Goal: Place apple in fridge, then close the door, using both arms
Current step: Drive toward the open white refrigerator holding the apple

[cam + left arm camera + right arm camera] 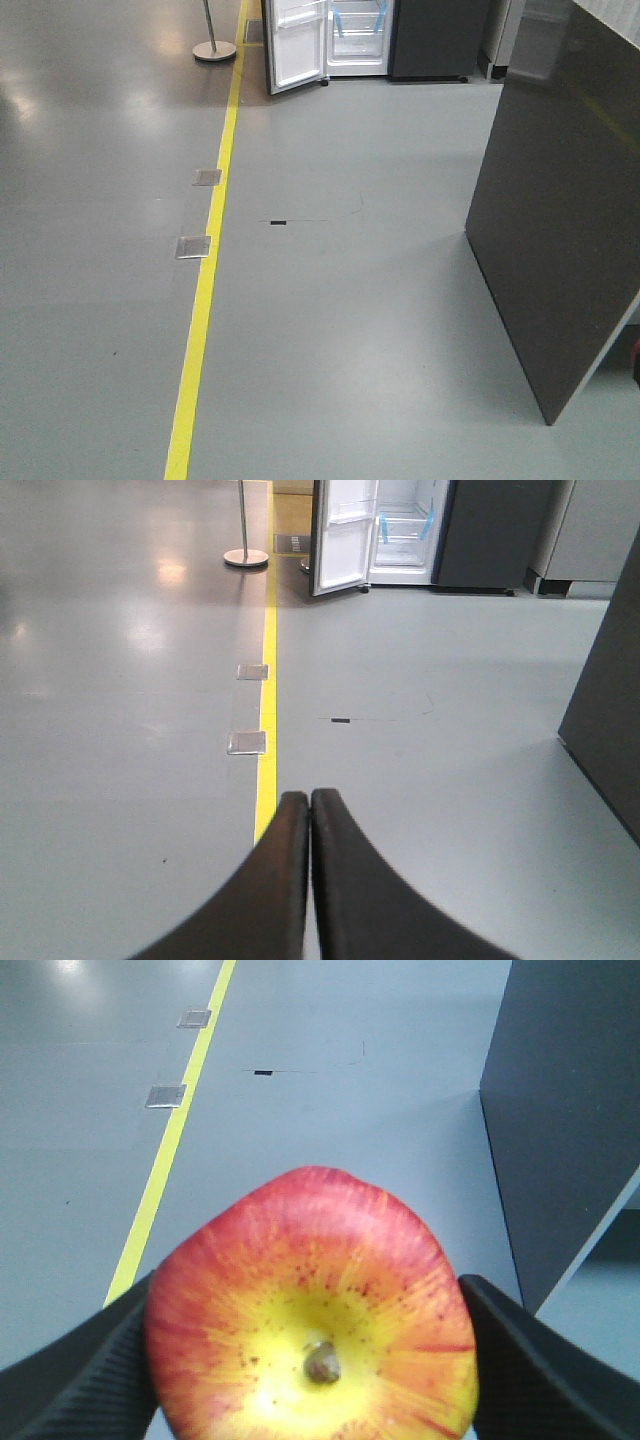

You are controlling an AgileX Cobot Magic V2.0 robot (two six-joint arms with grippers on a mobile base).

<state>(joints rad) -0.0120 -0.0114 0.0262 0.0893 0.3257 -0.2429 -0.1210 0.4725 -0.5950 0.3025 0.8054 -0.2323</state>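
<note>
now | right hand grips apple, stem dimple facing the wrist | left hand clenched, empty

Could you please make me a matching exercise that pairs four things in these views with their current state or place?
Things:
1. apple
2. left gripper
3. door
4. floor line

States:
A. shut, holding nothing
B. yellow, passing two metal plates
C. swung open, in the distance
D. held by the right gripper between its fingers

Pairs: 1-D, 2-A, 3-C, 4-B
</note>
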